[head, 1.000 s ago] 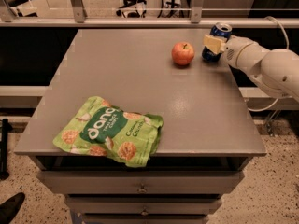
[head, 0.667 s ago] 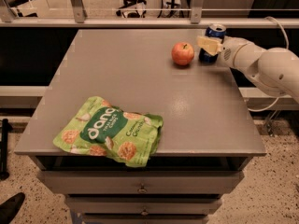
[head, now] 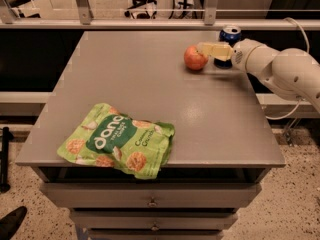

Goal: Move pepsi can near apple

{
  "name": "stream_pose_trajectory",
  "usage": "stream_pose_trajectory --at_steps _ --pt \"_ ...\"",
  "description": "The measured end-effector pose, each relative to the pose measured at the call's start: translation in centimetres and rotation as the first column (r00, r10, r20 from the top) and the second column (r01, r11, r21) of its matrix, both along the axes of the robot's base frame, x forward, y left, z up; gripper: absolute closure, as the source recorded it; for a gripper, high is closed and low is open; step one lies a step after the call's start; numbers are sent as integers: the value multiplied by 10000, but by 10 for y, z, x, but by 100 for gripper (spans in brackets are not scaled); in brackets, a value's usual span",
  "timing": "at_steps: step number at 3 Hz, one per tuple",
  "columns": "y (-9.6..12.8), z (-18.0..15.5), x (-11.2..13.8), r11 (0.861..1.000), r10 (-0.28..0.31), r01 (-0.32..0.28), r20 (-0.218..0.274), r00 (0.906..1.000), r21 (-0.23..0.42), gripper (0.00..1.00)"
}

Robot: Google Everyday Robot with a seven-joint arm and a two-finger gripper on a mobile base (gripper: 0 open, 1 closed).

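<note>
The pepsi can (head: 230,34) is a dark-blue can with a silver top, standing upright near the table's far right edge. My gripper (head: 215,50) reaches in from the right on a white arm and is open around the can's middle. One yellowish finger (head: 212,49) crosses in front of the can and hides most of its body. The apple (head: 195,58), red-orange and round, sits on the table just left of the can. The fingertip nearly touches the apple's upper right side.
A green snack bag (head: 117,141) lies flat near the front left of the grey table (head: 150,74). A metal railing (head: 150,11) runs behind the table. Drawers sit below the front edge. A white cable (head: 299,34) hangs at the right.
My gripper has moved left with the pepsi can, bringing it closer to the apple. The apple and the snack bag have not moved.
</note>
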State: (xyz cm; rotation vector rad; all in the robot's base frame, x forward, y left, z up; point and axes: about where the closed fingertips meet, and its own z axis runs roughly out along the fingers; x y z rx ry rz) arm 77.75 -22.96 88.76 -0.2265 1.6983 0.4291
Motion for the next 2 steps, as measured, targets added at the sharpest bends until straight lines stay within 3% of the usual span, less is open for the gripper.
stream_pose_trajectory --at_steps 1,2 --pt "0 19 -11 9994 197 -190 239 9995 -279 0" --pt "-17 58 -48 9971 -108 154 620 9980 -747 0"
